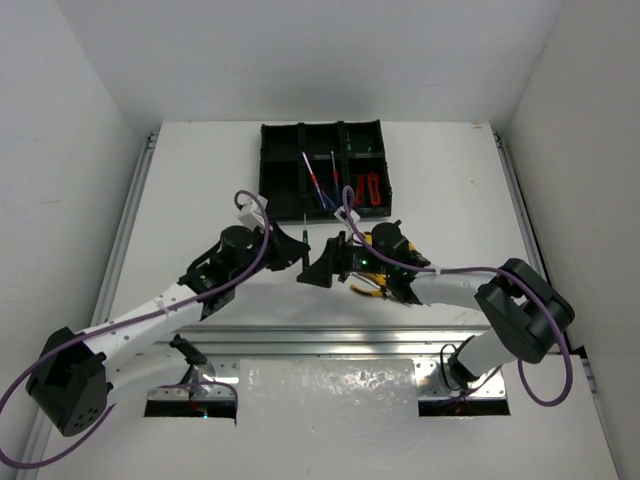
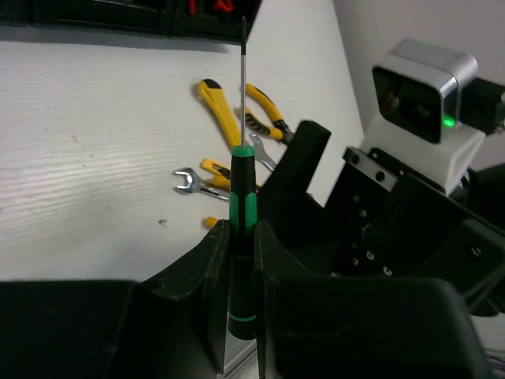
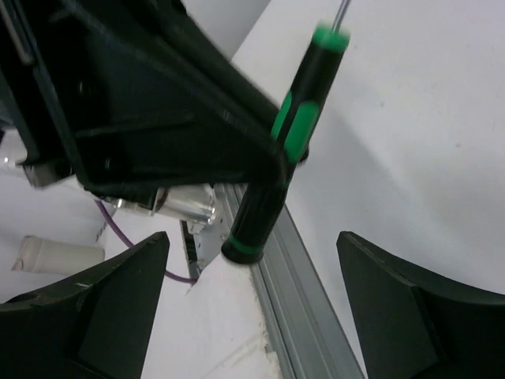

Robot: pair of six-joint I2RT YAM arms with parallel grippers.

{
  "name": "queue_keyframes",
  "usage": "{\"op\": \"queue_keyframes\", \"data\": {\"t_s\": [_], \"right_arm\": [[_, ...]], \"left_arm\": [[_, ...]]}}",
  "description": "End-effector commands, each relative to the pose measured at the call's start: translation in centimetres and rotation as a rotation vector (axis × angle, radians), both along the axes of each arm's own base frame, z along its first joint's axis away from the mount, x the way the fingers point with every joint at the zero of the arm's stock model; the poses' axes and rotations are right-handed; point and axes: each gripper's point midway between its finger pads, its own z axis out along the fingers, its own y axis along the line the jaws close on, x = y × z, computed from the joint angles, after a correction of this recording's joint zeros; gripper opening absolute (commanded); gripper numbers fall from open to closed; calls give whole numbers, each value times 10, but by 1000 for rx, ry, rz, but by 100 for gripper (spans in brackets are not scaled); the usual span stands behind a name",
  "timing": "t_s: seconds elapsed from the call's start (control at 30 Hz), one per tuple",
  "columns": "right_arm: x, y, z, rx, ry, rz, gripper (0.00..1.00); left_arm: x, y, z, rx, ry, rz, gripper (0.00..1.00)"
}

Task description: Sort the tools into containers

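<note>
Screwdriver point(image 2: 243, 189), black and green, clamped by its handle between fingers point(image 2: 211, 268) of left gripper point(image 2: 241, 237), thin shaft pointing at black tray point(image 1: 268, 170), tip just short of its near edge. Right gripper point(image 3: 252, 241) spread wide, facing the handle's butt end, gripping nothing. Yellow pliers point(image 2: 229, 110) and silver wrench point(image 2: 188, 182) lying on white table point(image 2: 79, 197) by right arm, outside tray. Red and blue screwdrivers point(image 1: 320, 182) in tray's middle column; red cutters point(image 1: 367, 190) in near-right compartment.

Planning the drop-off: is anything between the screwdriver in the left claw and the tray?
Nothing visible: bare table lies between the screwdriver and the tray. The right claw sits beside it, not ahead.
</note>
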Motion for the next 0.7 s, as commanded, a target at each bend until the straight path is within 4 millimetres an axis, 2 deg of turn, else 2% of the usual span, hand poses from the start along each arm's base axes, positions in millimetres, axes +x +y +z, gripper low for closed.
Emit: {"op": "queue_keyframes", "data": {"t_s": [0.0, 0.03, 0.1, 0.23, 0.27, 0.33, 0.4, 0.43, 0.5, 0.53, 0.57, 0.6, 0.63, 0.67], "right_arm": [[16, 13, 28, 53, -99, -12, 86], [19, 14, 30, 52, -110, -19, 83], [22, 15, 33, 52, -134, -21, 60], [25, 13, 37, 41, -157, -44, 29], [26, 11, 34, 27, -157, -52, 14], [31, 9, 31, 5, -156, -81, 0], [35, 7, 23, -37, -133, -101, 0], [40, 5, 20, -57, -126, -132, 0], [47, 1, 12, -103, -112, -168, 0], [52, -2, 10, -120, -111, -189, 0], [60, -6, 7, -159, -109, -217, 0], [68, -12, 3, -195, -101, -252, 0], [84, -23, 0, -235, -88, -311, 0], [100, -32, -5, -299, -63, -363, 0]], "left_arm": [[-12, -20, 30, -120, -60, -91, 0], [-14, -21, 29, -122, -54, -96, 0], [-15, -23, 22, -108, -33, -96, 0], [-16, -23, 16, -94, -21, -97, 0], [-15, -22, 18, -95, -26, -93, 0], [-15, -20, 20, -89, -36, -87, 4], [-12, -17, 27, -79, -53, -69, 12], [-10, -15, 33, -56, -66, -60, 25], [-4, -4, 41, -4, -85, -8, 42], [-3, 11, 41, 81, -52, 42, 64], [-2, 23, 48, 111, -51, 93, 74], [6, 47, 53, 170, -51, 213, 81], [0, 64, 62, 228, -24, 261, 87], [-1, 80, 77, 247, -50, 323, 88]]}}
